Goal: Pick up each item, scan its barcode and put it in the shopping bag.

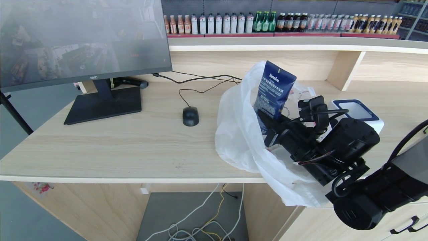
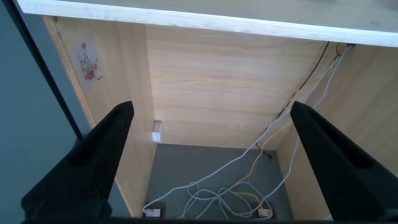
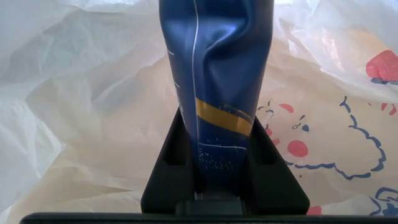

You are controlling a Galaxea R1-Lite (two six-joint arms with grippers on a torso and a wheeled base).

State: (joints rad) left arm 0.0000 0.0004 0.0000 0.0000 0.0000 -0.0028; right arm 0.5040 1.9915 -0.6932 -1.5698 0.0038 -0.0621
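One item in play: a dark blue pouch (image 1: 275, 88), pinched at its lower end by the right hand (image 1: 267, 117), fingers pressed flat against both faces. Held upright, long axis near vertical, slightly tilted. Sits right over the open mouth of the white shopping bag (image 1: 239, 134) on the table (image 1: 133, 147), lower end seemingly inside the rim, thin film bunched around and beneath it.

Straight down from the hand, then, for the drop: probably calls only for lowering and letting go, with no sideways travel. Left hand (image 2: 211, 112) well apart, hanging below the table edge with fingers spread wide and nothing between them, so right arm plainly the nearer. White scanner (image 1: 356, 112) with blue-rimmed window just beside the bag, to its right.

Looks glossy and soft-walled, creased down the middle, gold band across the lower part, pale print on the front. Likely light, and apt to flop or lean against the bag wall once released.
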